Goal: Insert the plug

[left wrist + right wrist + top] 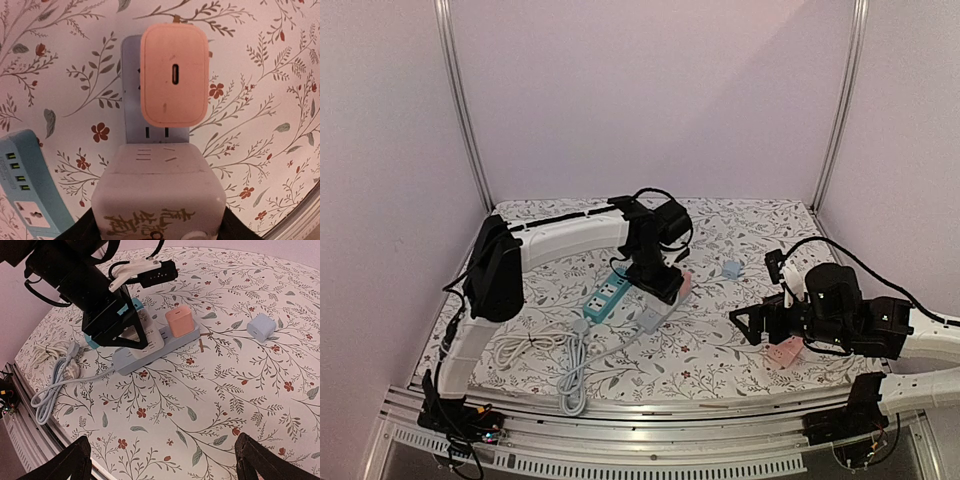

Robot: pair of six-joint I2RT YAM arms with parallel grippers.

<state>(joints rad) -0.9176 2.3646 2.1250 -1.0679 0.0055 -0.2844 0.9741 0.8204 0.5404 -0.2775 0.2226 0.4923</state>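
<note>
Near edge bounded by metal rail (pixel 650 412); coiled cable (pixel 572 372) lying just inside it on floral table (pixel 710 355). Right gripper (pixel 165 462) held above table at right, jaws spread wide. Open room mid-table, right of grey power strip (pixel 131 365). White plug (pixel 159 192) boxy, rounded corners, printed characters on near face; sits on grey power strip, clamped between left gripper (pixel 157 231) jaws. Pink charger (pixel 174 75) just beyond on same strip; teal strip (pixel 27 187) alongside at left. Light-blue charger (pixel 261 328) farther off, apart. Walls (pixel 650 100) close behind
</note>
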